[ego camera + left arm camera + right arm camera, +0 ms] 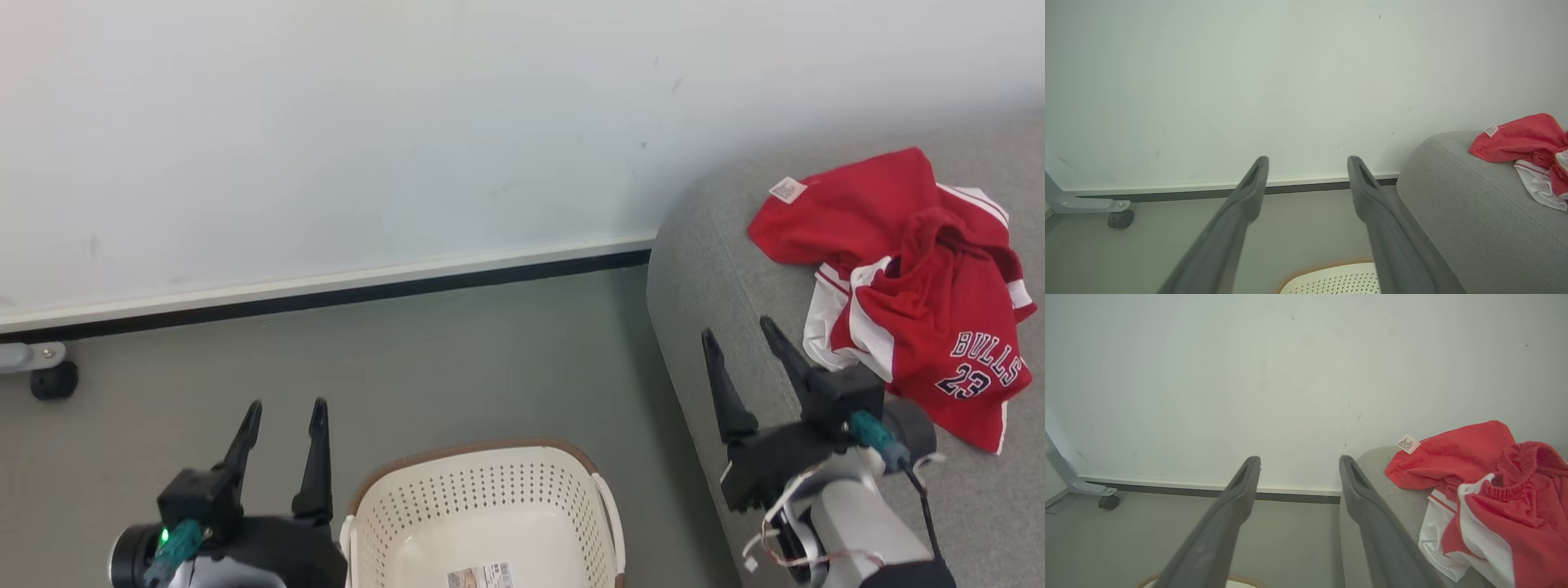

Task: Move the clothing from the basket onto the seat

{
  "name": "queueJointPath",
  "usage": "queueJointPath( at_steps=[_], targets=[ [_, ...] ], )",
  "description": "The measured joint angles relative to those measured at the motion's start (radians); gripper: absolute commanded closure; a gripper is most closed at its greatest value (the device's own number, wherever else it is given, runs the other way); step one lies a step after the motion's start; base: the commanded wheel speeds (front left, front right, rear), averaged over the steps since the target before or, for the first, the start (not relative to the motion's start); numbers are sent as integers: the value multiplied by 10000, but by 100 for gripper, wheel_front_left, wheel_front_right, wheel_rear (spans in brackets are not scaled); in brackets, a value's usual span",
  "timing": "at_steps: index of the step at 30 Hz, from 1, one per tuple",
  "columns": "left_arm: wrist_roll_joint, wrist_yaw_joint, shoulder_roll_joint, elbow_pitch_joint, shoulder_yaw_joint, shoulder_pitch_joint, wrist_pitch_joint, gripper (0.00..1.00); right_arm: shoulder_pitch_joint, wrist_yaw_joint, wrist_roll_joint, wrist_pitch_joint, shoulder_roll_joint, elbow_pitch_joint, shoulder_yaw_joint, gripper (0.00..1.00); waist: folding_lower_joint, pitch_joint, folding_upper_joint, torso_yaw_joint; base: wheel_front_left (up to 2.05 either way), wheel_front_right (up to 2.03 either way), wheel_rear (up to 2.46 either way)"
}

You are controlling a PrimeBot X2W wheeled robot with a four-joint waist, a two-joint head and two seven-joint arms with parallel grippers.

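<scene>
The red and white clothing lies crumpled on the grey seat at the right, the jersey with number 23 nearest me. It also shows at the right edge as clothing on the seat, and as clothing in the right wrist view. The cream basket stands on the floor at bottom centre, with only a barcode sticker inside. My left gripper is open, left of the basket. My right gripper is open over the seat's near edge, left of the clothing, holding nothing.
A pale wall with a white and dark baseboard runs behind. A grey frame foot with a black caster stands at the far left on the grey floor. The basket rim peeks below my left fingers.
</scene>
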Motion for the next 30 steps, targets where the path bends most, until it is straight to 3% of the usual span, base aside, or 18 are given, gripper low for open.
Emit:
queueJointPath(
  at_steps=[14, 30],
  targets=[
    [-199, 81, 102, -811, 627, 1807, -201, 0, 2221, -675, 132, 2, 65, -1570, -201, 0, 0, -723, 1, 466, 0, 0, 0],
    [-17, 88, 48, -1400, 1078, 2252, -247, 0, 3106, -922, 130, 2, 42, -2824, -453, 0, 1, -771, 1, 440, 0, 0, 0]
  ],
)
